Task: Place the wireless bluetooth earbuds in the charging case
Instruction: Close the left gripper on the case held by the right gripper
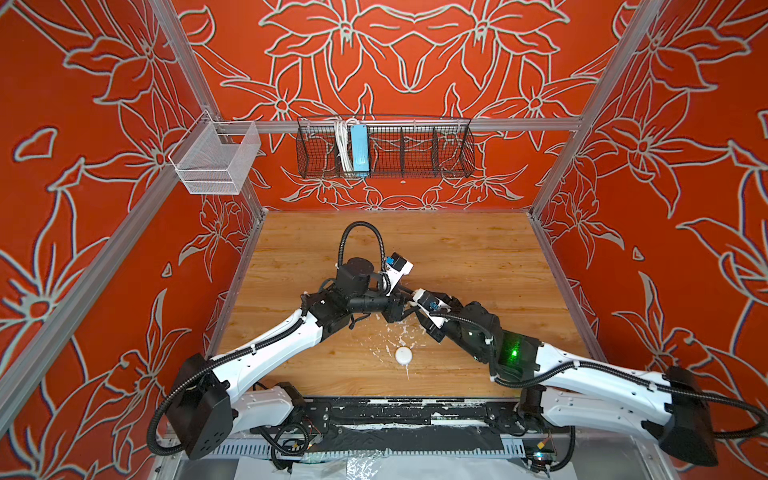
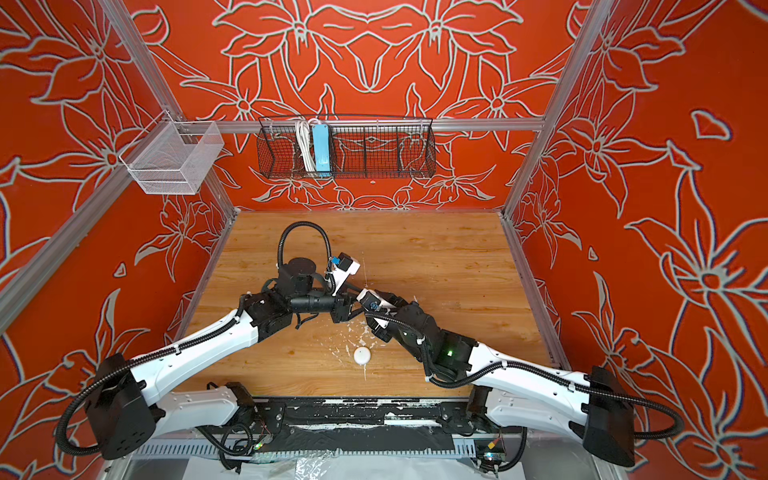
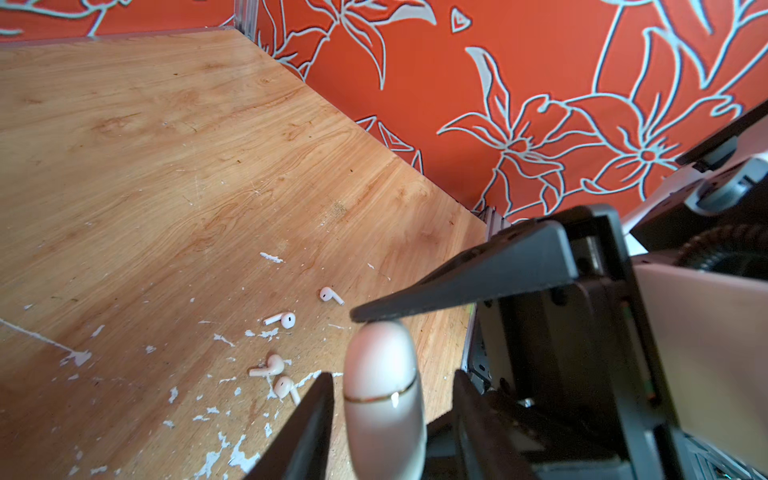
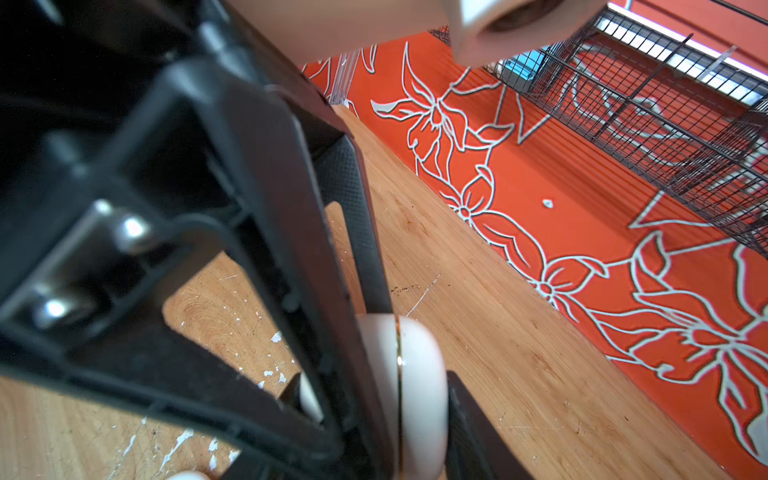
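Both top views: charging case (image 1: 403, 355) shut at your tabletop's (image 1: 457, 257) six o'clock, earbuds (image 3: 287, 320) loose; right jaws clamp a cream case (image 3: 384, 399), left jaws apart.

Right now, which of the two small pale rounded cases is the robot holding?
The cream case with a thin gold seam, pinched between black gripper fingers. The plain round white puck case lies free on the wooden table.

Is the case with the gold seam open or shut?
Shut. In both wrist views the gold-seamed case has its halves meeting flush along the thin gold line, no gap.
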